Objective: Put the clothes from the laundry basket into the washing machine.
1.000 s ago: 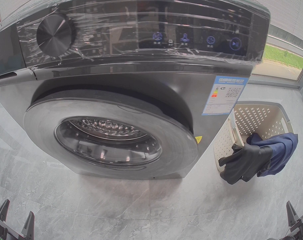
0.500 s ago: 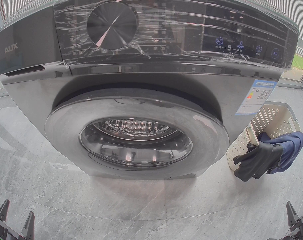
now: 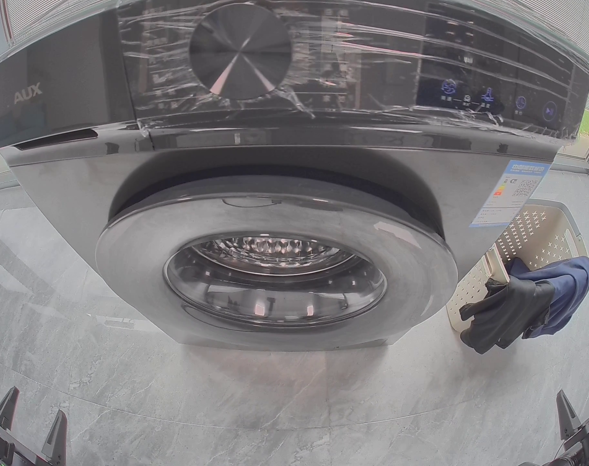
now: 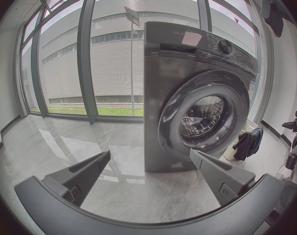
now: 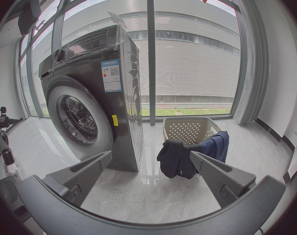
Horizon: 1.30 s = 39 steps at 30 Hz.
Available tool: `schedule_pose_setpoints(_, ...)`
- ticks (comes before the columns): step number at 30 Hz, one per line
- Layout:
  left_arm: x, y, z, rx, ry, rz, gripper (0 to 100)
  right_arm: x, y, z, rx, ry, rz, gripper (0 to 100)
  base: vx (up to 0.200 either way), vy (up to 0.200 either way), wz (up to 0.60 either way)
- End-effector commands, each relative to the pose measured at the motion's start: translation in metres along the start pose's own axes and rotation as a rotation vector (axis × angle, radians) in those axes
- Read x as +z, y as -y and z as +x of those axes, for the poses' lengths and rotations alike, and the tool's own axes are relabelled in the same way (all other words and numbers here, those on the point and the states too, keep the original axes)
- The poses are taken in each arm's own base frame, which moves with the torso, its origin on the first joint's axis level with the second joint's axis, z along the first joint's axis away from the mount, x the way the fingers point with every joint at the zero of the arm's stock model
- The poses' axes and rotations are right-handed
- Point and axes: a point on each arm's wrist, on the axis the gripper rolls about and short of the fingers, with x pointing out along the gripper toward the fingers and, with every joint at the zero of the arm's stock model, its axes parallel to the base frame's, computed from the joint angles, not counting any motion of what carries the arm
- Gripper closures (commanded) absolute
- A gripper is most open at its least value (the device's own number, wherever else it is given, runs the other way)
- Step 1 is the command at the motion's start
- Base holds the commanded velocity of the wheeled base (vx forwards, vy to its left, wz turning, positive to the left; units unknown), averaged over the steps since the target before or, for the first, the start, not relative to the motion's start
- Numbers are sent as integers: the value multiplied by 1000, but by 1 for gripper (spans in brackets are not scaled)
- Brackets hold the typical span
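Washing machine (image 3: 278,228): straight ahead.
Laundry basket (image 3: 535,226): just right of it.
Clothes (image 3: 511,312): draped over basket's near rim.

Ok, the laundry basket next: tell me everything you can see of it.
The laundry basket is cream, apparently plastic, with a rounded rectangular rim and walls pierced by rows of small star-shaped holes. It stands upright on the grey floor, to the robot's right of the washing machine, with a strip of floor showing between them. A black garment and a blue garment hang over its near rim, spilling down the outside. Its bottom is hidden.
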Motion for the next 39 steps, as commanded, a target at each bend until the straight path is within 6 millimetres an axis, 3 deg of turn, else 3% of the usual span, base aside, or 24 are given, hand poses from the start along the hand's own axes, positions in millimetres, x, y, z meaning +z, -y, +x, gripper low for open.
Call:
schedule_pose_setpoints(1,-4,0,0,1,-3,-1,0,-5,0,1,1,-10,0,0,0,0,0)
schedule_pose_setpoints(39,-4,0,0,2,-3,-2,0,-5,0,1,-4,-10,3,0,0,0,0)
